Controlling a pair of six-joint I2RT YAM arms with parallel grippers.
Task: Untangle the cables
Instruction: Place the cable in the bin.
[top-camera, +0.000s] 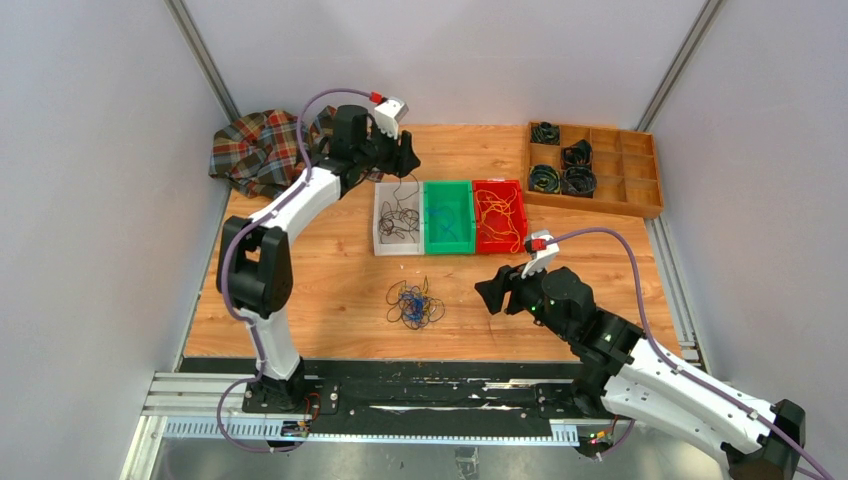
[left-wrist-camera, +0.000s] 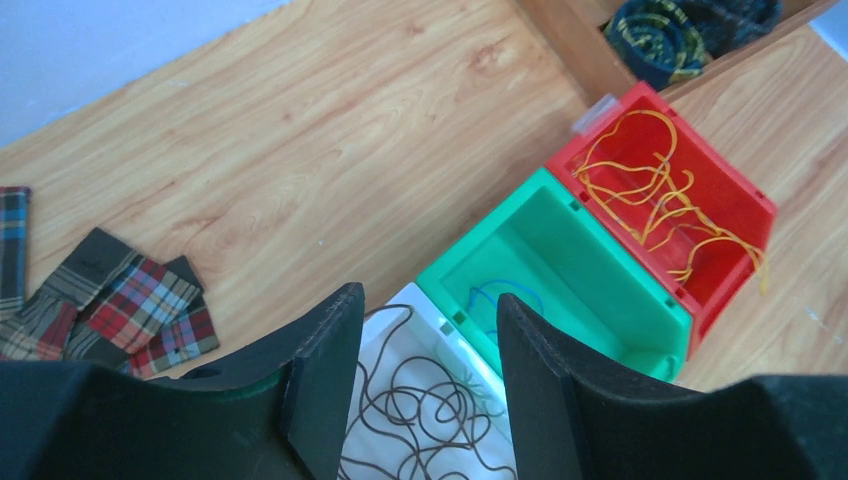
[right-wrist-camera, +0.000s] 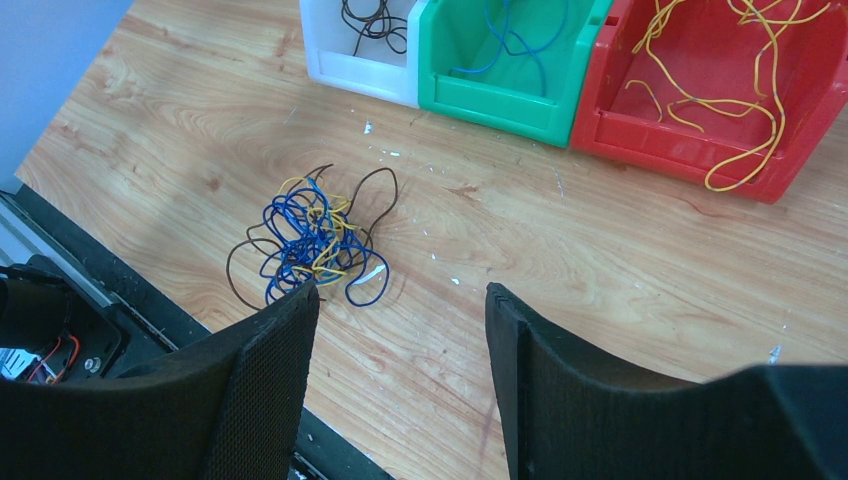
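Three pale walls (top-camera: 90, 200), wooden table (top-camera: 330, 290), tangled cables (top-camera: 414, 303), left end effector (left-wrist-camera: 430, 312) apart, right end effector (right-wrist-camera: 402, 298) apart

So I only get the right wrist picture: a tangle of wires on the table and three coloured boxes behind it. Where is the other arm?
Observer: The left tool hangs over the far end of the white box, with its jaws apart.
Operator: And is there anything further off to the right?
Observer: Yes, a wooden tray with compartments sits at the far right corner, and a few of them hold thick black coiled cords.
Operator: What about the opposite side?
Observer: A plaid cloth lies crumpled at the far left corner.
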